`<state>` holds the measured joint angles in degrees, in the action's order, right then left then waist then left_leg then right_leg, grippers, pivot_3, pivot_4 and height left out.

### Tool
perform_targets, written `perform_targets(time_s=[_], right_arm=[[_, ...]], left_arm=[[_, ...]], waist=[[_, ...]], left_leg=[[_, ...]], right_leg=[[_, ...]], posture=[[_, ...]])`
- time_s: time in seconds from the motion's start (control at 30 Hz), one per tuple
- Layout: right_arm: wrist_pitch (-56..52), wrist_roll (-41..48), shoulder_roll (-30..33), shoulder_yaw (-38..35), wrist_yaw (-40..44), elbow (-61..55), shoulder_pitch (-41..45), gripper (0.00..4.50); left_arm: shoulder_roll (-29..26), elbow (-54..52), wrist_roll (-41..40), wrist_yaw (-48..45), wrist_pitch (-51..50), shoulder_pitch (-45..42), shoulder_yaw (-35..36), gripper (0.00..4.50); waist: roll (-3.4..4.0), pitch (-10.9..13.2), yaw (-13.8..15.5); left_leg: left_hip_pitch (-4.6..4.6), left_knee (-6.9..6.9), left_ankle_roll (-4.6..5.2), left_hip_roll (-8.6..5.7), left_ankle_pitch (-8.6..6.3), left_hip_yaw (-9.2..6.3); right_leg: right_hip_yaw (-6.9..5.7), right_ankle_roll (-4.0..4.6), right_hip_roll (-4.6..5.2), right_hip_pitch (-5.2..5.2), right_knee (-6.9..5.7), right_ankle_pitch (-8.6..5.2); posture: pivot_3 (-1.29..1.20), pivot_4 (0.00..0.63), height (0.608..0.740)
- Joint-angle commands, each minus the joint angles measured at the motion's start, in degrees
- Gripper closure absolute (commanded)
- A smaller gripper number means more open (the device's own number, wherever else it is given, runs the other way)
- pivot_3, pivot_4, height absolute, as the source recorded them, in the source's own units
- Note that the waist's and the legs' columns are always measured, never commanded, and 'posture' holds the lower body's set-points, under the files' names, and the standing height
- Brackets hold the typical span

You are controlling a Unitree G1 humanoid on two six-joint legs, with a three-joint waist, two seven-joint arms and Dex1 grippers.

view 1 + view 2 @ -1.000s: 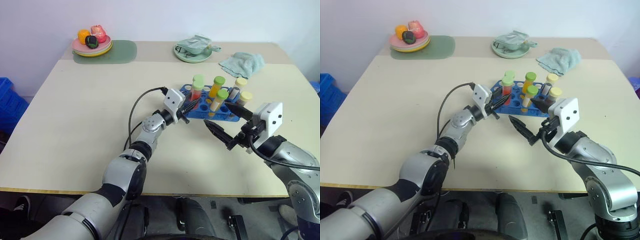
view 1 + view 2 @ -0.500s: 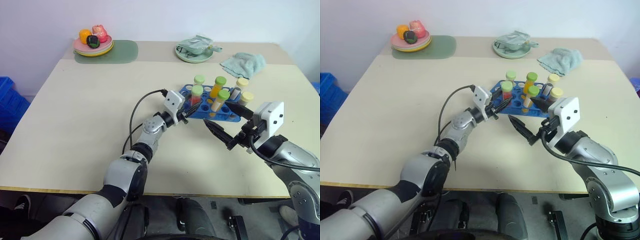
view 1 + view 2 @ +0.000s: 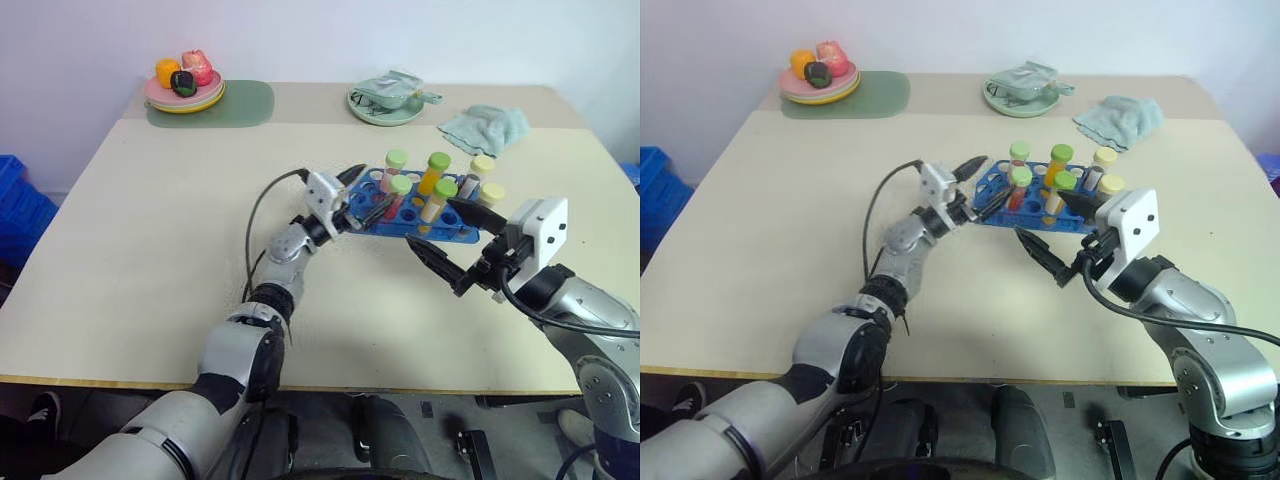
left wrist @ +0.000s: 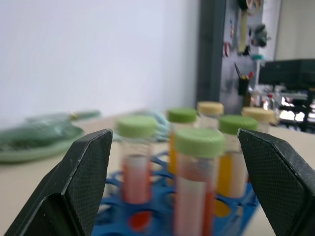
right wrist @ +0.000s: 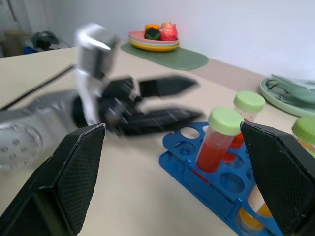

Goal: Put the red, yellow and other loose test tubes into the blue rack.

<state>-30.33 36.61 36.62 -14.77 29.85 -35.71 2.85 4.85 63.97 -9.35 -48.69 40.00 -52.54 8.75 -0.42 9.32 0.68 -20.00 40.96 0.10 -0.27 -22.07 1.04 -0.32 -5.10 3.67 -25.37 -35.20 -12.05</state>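
Note:
The blue rack (image 3: 400, 226) stands right of the table's centre with several capped tubes upright in it. A red tube with a green cap (image 3: 399, 193) stands at its near left, a second red tube (image 3: 396, 165) behind it, and orange tubes (image 3: 436, 172) and yellow-capped ones (image 3: 483, 167) to the right. My left gripper (image 3: 362, 192) is open at the rack's left end, just clear of the near red tube (image 4: 197, 187), and holds nothing. My right gripper (image 3: 432, 228) hovers open and empty in front of the rack.
A plate of toy fruit (image 3: 184, 85) on a green mat (image 3: 240, 103) sits at the back left. A green plate holding a packet (image 3: 387, 97) and a teal cloth (image 3: 485, 128) lie at the back right. A blue crate (image 3: 15, 205) stands beside the table's left edge.
My left gripper has opened and let go of the red tube, which now stands in the rack. That gripper has drawn back to the left and slightly up. The right arm has kept still.

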Motion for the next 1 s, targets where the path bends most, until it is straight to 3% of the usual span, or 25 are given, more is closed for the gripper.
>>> perform_targets(time_s=[0.03, 0.27, 0.37, 0.47, 0.6, 0.73, 0.87, 1.0], right_arm=[[2.1, -0.8, 0.0, -0.1, 1.2, 1.0, 2.3, 0.00], [4.5, -2.6, 0.1, 1.6, 4.5, 5.6, 5.5, 0.00], [5.2, -2.4, 1.2, 1.1, 7.4, 7.1, 5.3, 0.00], [6.3, -2.1, 2.9, 1.1, 12.1, 8.7, 5.1, 0.00], [7.1, -1.2, 5.2, 1.7, 18.1, 10.2, 5.0, 0.00], [7.9, -1.3, 7.0, 2.2, 23.0, 12.4, 5.5, 0.00], [8.2, -1.1, 8.4, 1.8, 26.7, 13.4, 4.6, 0.00], [8.7, -1.4, 8.7, 1.4, 28.3, 13.9, 4.6, 0.00]], left_arm=[[-1.8, -9.8, -3.8, -3.4, -1.9, 4.1, -0.2, 0.35], [-8.4, -35.1, -9.0, -4.7, -17.1, 15.1, -2.9, 0.35], [-15.2, -45.7, -13.0, -7.4, -27.1, 19.3, -2.9, 0.35], [-26.4, -53.3, -18.9, -13.1, -38.2, 23.7, -0.2, 0.35], [-39.8, -58.0, -24.8, -22.5, -46.6, 28.7, 3.0, 0.35], [-48.9, -57.8, -28.0, -29.4, -50.3, 31.7, 6.9, 0.35], [-53.8, -59.8, -29.8, -33.9, -50.4, 38.6, 11.6, 0.35], [-55.3, -62.9, -31.6, -35.2, -51.5, 45.5, 16.3, 0.35]], waist=[[0.01, 0.0, 0.0], [0.01, 0.0, 0.1], [0.02, 0.0, 0.0], [0.04, 0.0, -0.6], [0.06, 0.0, -1.0], [0.06, 0.0, -0.6], [0.10, 0.0, -0.4], [0.09, 0.0, -0.2]], left_leg=[[0.00, 0.00, 0.00, 0.01, 0.00, 0.00], [-0.05, 0.04, -0.01, 0.01, 0.01, -0.02], [-0.03, 0.04, -0.01, 0.03, 0.01, -0.07], [0.01, 0.01, -0.02, 0.09, 0.01, -0.20], [0.03, -0.04, -0.01, 0.11, 0.01, -0.28], [0.00, -0.01, -0.01, 0.09, 0.00, -0.30], [0.00, -0.03, 0.00, 0.09, -0.01, -0.25], [0.01, -0.03, 0.01, 0.11, -0.02, -0.21]], right_leg=[[0.00, 0.00, 0.00, 0.00, 0.00, 0.00], [0.01, 0.00, 0.05, 0.00, 0.00, 0.00], [0.02, 0.00, 0.03, 0.00, -0.02, 0.00], [0.03, 0.00, -0.01, -0.02, -0.03, 0.00], [0.02, 0.01, -0.03, -0.02, -0.04, -0.01], [0.02, 0.01, 0.04, 0.00, 0.01, -0.01], [0.02, 0.02, 0.03, -0.01, 0.02, -0.01], [0.03, 0.02, 0.04, -0.01, 0.03, -0.01]], posture=[[0.00, 0.150, 0.740], [0.00, 0.150, 0.740], [0.00, 0.150, 0.740], [0.00, 0.150, 0.740], [0.00, 0.150, 0.740], [0.00, 0.150, 0.740], [0.00, 0.150, 0.740], [0.00, 0.150, 0.740]])
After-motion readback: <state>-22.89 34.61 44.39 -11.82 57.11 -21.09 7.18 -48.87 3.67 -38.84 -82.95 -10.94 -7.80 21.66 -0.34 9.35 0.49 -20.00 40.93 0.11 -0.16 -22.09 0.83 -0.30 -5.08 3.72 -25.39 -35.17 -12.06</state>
